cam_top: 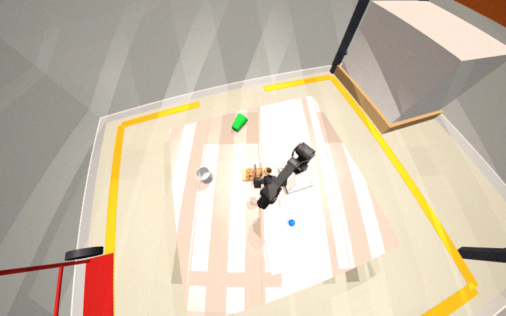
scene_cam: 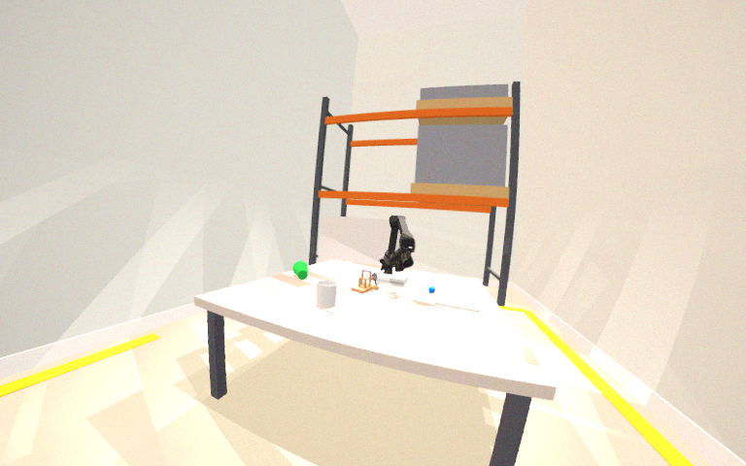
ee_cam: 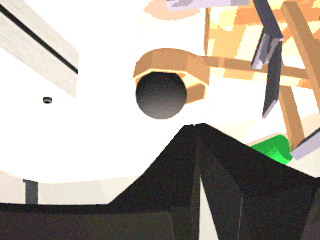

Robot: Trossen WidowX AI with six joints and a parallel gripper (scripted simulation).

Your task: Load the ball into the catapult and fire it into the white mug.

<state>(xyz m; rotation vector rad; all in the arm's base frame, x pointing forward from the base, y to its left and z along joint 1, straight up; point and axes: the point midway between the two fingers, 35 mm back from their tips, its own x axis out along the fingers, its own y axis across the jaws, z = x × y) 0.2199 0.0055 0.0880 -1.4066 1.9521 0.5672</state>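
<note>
The wooden catapult (cam_top: pixel 246 174) (scene_cam: pixel 362 288) (ee_cam: pixel 230 64) stands on the table, its cup (ee_cam: pixel 167 59) at the end away from the mug. A dark ball (cam_top: pixel 268 170) (ee_cam: pixel 161 95) sits in that cup. The white mug (cam_top: pixel 204 175) (scene_cam: pixel 325 294) stands upright, beyond the catapult's other end. My gripper (ee_cam: pixel 195 135) is shut and empty. In the wrist view its fingertips show just below and right of the ball, with a visible gap. Whether the tips touch any part of the catapult cannot be told.
A blue ball (cam_top: pixel 291 222) (scene_cam: pixel 431 289) lies on the table, away from the catapult. A green tapered cup (cam_top: pixel 239 122) (scene_cam: pixel 300 269) (ee_cam: pixel 272 148) lies on its side near the table's edge. The arm's white base plate (cam_top: pixel 304 185) is beside the catapult's cup end.
</note>
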